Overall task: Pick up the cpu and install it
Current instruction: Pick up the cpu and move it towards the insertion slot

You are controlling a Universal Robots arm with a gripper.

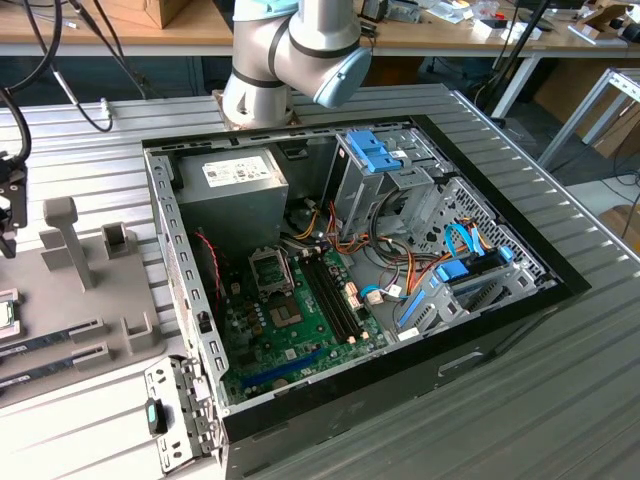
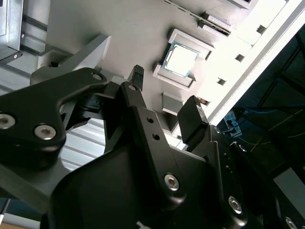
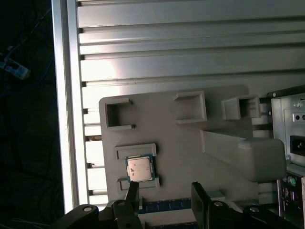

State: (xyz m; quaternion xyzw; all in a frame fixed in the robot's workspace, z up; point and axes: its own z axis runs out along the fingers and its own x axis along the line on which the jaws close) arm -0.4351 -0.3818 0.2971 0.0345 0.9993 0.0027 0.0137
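The cpu (image 1: 6,314) sits on the side of the grey holder plate (image 1: 95,300) that is far from the open computer case (image 1: 400,330). In the exterior view the picture border cuts it, so little of it is seen. Two memory sticks (image 1: 50,342) lie in slots of the same plate, closer to the case than the cpu. An upright post (image 1: 62,240) rises from the plate. To the exterior view's right of the plate, inside the case, the motherboard (image 1: 300,320) carries the black cpu socket (image 1: 270,268), well apart from the plate.

Both wrist views show what the exterior view does not show: the whole cpu, lying flat in a shallow square recess of the plate, silvery top up, with a thin green rim. The gripper (image 3: 166,194) hangs over the plate with its jaws apart and nothing between them. In the first wrist view one black fingertip (image 3: 132,191) appears just beside a corner of the cpu. The second wrist view shows bare plate between the fingertips and the cpu. The first wrist view also shows the rear panel (image 3: 290,143) of the case, just beside the plate.
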